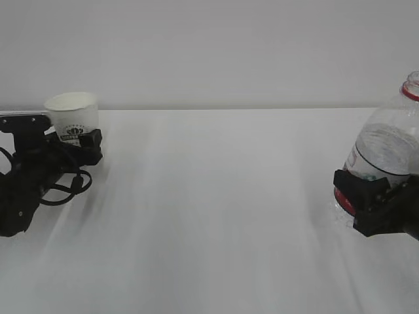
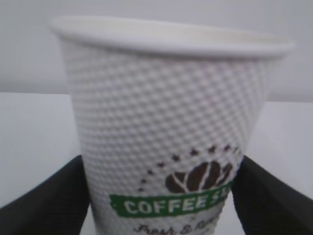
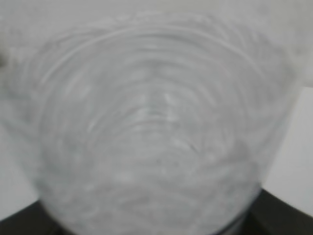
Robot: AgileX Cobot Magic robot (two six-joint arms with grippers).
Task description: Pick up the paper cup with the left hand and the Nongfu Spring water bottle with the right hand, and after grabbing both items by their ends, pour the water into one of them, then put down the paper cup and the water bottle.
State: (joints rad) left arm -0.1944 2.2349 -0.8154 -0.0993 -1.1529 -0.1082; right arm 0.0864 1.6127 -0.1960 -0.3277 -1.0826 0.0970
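Exterior view: paper cup (image 1: pixel 73 118) upright, Nongfu Spring water bottle (image 1: pixel 386 147) tilted.

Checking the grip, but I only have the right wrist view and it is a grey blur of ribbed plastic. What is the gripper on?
Observer: The exterior view shows the right gripper clamped round the bottle low down, at the red label.
Operator: Is the bottle capped?
Observer: No. The neck is open above its red ring.
Operator: And the other arm?
Observer: The cup stands upright at the far left. The left gripper has its fingers against both sides of the lower part, with no gap visible in the left wrist view.
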